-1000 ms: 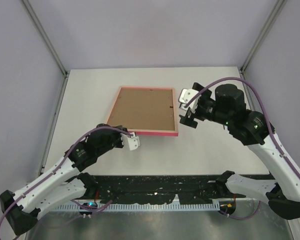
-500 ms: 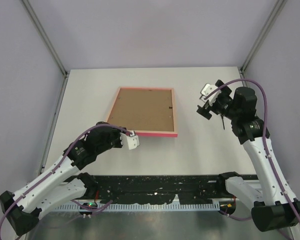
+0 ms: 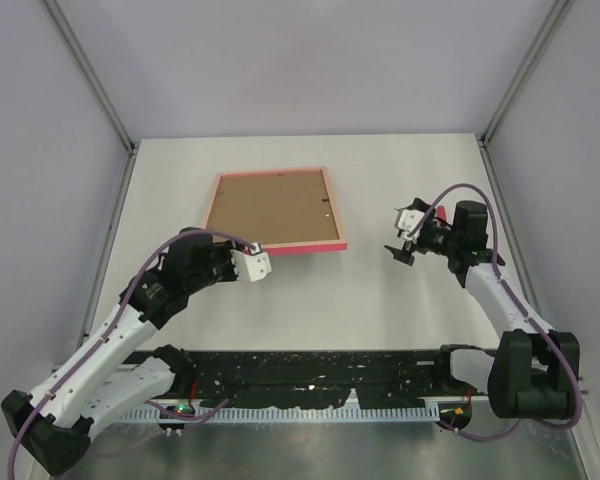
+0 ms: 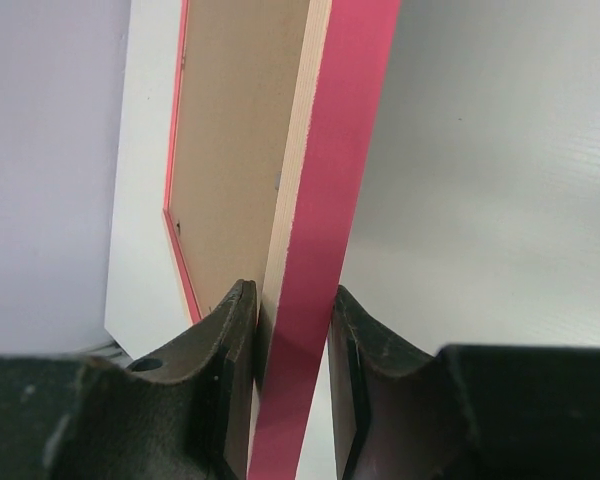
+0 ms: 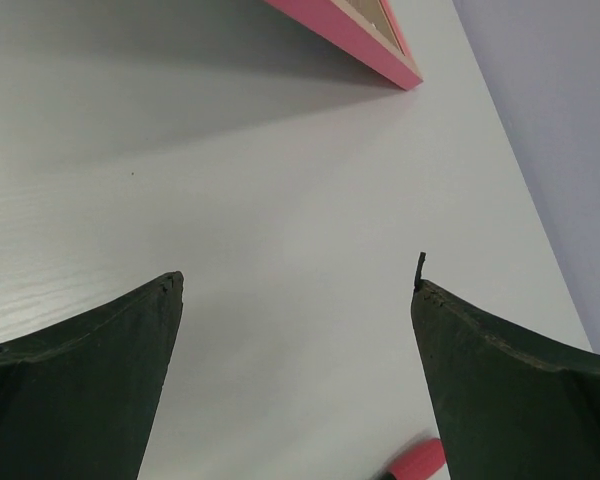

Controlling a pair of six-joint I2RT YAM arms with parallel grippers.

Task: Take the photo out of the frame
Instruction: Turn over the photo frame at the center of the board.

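Since a second ago the pink picture frame [image 3: 274, 210] has slid toward the left side of the table [image 3: 410, 160] and turned a little. The right arm has drawn back from the frame's right edge to the right side of the table and now sits lower. The left gripper [image 3: 253, 258] has gone along with the frame.

The frame lies in the far-left part of the table with its brown back [image 4: 230, 150] facing up. The photo is hidden beneath that board and shows in no view. The left gripper pinches the frame at its near-left corner. In the left wrist view, the pink rail [image 4: 330, 200] runs up between the two dark fingers [image 4: 225, 350], one pressed against each side. The lower part of that view is filled by the gripper body, so the corner itself is cut off. The corner is raised off the table.

The right gripper [image 3: 405, 234] is well apart from the frame, its jaws spread wide over bare tabletop and holding nothing. Its wrist view catches only one corner of the frame at the top edge. A small rounded pink thing [image 5: 415, 462] is cut off at the bottom edge and cannot be identified. Tiny dark marks [image 3: 324, 203] near the right edge of the back are too small to make out.
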